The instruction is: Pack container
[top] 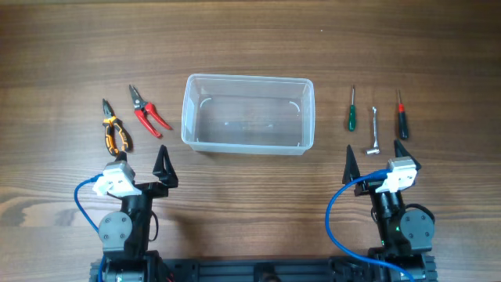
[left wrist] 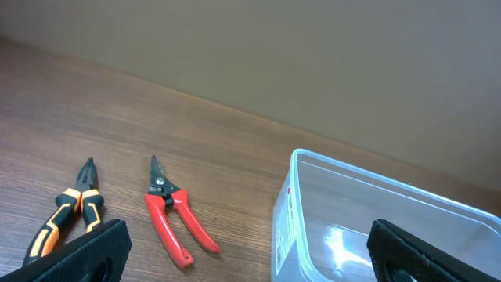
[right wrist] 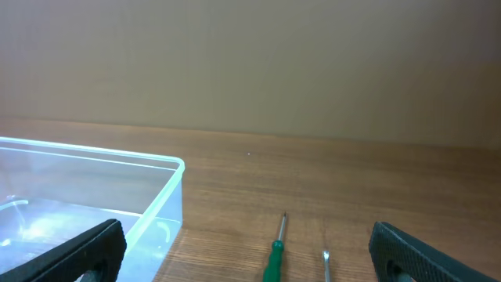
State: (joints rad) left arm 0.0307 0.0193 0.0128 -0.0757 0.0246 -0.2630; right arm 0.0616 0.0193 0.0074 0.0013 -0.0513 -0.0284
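Observation:
The clear plastic container stands empty at the table's middle; it also shows in the left wrist view and the right wrist view. Left of it lie red-handled cutters and orange-and-black pliers. Right of it lie a green screwdriver, a small metal wrench and a red screwdriver. My left gripper is open and empty, near the pliers and cutters. My right gripper is open and empty, just short of the wrench.
The wooden table carries everything. Both arm bases sit at the front edge, each with a blue cable. A plain wall rises behind the table.

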